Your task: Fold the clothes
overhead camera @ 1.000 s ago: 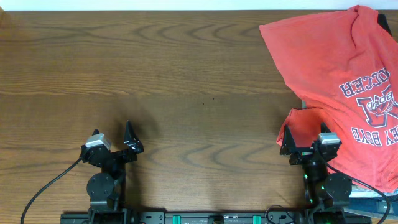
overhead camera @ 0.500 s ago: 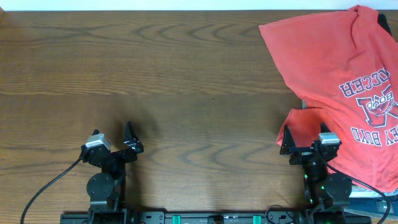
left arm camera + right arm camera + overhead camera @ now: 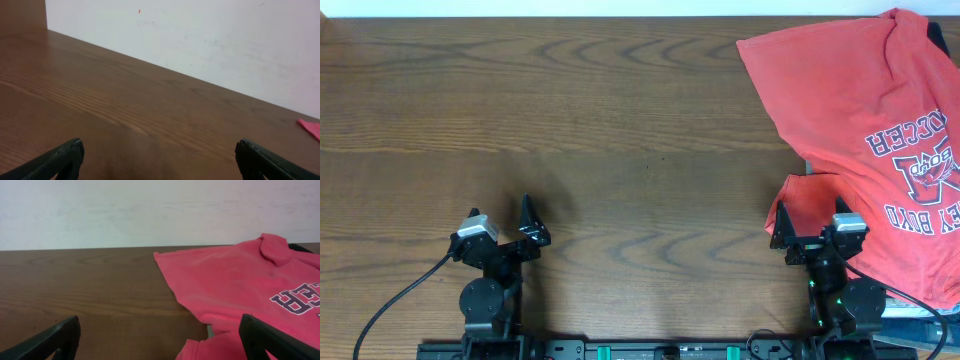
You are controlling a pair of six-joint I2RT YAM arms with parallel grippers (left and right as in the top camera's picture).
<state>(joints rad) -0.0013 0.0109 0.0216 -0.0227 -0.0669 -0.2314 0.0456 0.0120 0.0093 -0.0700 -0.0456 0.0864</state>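
Overhead shows the orange-red T-shirt [image 3: 850, 100] crumpled on the table [image 3: 570, 120].

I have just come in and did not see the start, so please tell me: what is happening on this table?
Two robot arms sit at the near edge of the wooden table. The left gripper and the right gripper are both open and grip nothing. The orange-red T-shirt lies rumpled and unfolded at the far right, with a flap of it just in front of the right gripper. No fold has been made yet.
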